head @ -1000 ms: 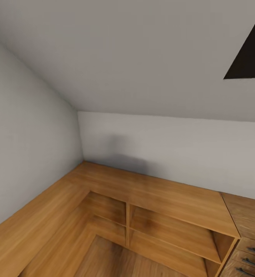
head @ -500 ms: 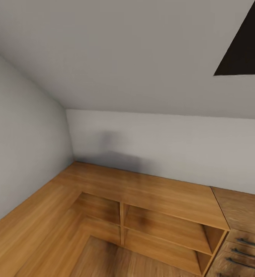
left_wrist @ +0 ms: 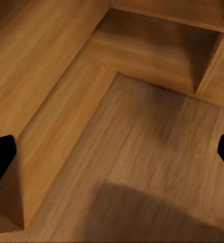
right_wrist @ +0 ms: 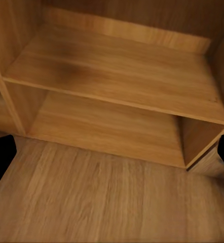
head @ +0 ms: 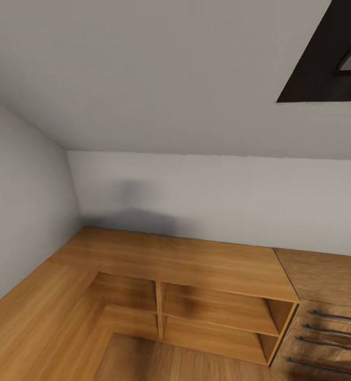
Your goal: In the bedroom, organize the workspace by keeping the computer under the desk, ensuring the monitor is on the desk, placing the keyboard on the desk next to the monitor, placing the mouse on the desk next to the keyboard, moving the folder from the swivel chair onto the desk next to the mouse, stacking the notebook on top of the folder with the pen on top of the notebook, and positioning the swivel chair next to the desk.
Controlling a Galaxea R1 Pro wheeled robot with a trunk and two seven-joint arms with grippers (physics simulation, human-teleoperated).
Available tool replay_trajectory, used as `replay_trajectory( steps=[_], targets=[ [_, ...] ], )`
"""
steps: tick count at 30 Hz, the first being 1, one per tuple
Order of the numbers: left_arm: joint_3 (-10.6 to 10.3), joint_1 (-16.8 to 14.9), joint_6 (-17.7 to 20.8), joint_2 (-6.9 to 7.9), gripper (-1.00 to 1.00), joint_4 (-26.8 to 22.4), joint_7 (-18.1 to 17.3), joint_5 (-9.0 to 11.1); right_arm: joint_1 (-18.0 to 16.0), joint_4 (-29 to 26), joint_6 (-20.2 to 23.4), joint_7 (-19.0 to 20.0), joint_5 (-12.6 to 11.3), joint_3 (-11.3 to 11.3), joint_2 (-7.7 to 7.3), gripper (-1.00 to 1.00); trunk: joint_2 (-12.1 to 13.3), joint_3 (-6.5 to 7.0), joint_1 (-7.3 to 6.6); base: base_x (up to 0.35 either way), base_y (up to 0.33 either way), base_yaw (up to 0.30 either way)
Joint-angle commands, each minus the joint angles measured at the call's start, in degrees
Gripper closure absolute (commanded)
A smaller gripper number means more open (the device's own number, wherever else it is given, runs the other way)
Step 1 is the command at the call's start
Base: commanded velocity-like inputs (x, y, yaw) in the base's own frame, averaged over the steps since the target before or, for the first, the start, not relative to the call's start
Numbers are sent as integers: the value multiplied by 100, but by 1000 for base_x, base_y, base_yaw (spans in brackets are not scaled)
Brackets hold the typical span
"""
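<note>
Wrist views, nearest: left jaws (left_wrist: 112, 152) and right jaws (right_wrist: 112, 152) spread wide, carrying nothing, over wood floor (left_wrist: 142, 167) — arms presumably tucked for travel. Right wrist resolves shelves (right_wrist: 117, 76) close. Head view adds drawers (head: 329, 338), wall beyond (head: 196, 196). Task's things: none in sight.

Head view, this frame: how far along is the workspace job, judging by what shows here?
These pictures cannot settle progress. The head view faces a wooden corner shelf unit against a grey wall, with a drawer cabinet at its right. No task things show, so nothing can be called done or left. Both wrist views show open jaws holding nothing, over wood floor and shelves. The robot seems on its way.
</note>
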Motion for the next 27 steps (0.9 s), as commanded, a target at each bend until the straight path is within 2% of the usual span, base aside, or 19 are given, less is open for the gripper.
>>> replay_trajectory(
  steps=[1,9,27],
  targets=[
    [-49,0,-5,1,-100,-2,44,15,-2,3,-1,-53,0,48,3,-100,-4,-2,3,149,296,-297],
    [-49,0,-5,1,-100,-2,40,15,-2,3,-6,-50,3,60,0,-100,-4,-3,3,75,117,-299],
    [-49,0,-5,1,-100,-2,40,15,0,3,-8,-50,9,66,-5,-100,-4,-3,3,5,7,-300]
  ],
)
